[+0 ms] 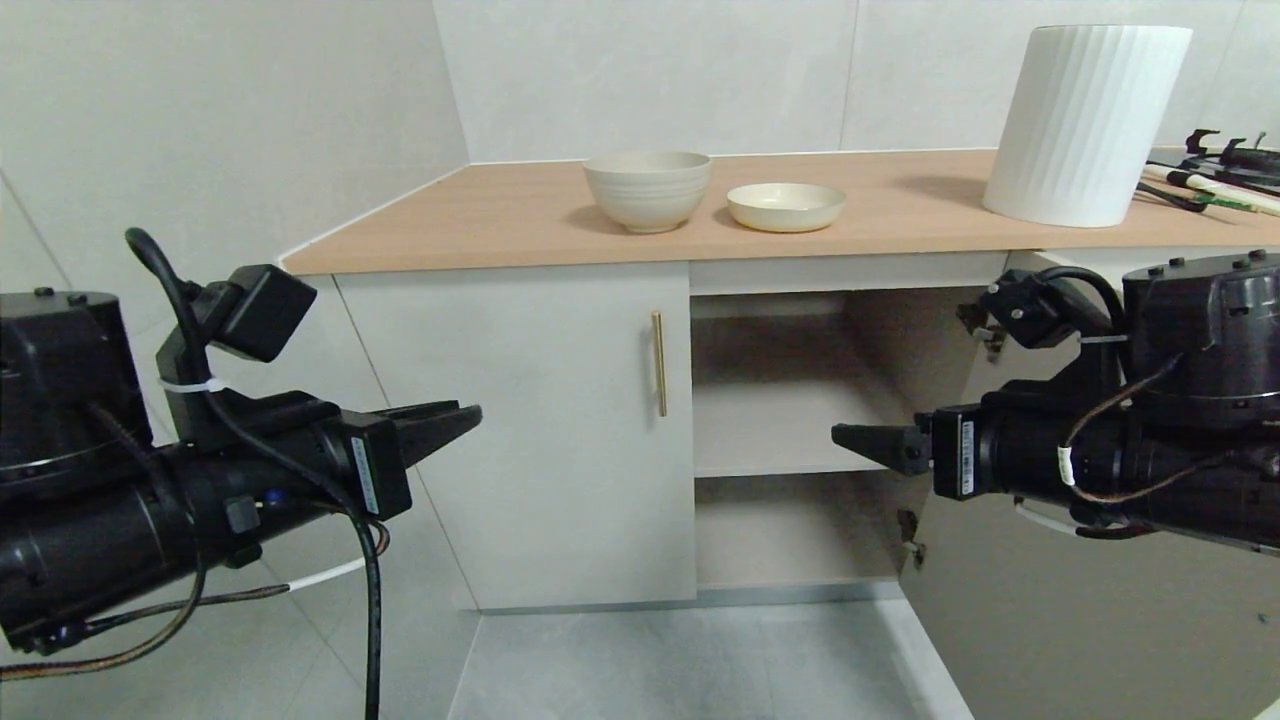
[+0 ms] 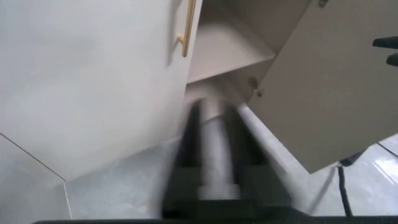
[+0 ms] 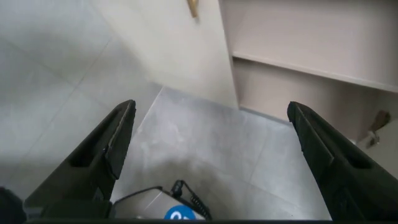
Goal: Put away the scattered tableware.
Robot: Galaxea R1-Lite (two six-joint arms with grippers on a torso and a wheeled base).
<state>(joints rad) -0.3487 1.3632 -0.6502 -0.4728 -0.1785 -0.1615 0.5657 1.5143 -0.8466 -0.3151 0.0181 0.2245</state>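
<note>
Resting side by side on the worktop (image 1: 480,215), close but apart: one deep ribbed bowl (image 1: 647,190); one shallow dish (image 1: 785,206); two pieces counted; probably ceramic, so stiff, slick, breakable, the bowl heavier; best pinched across a rim; right hand (image 3: 210,109) spread wide, holding nothing; left hand (image 1: 472,413) blurred, slightly open.
</note>
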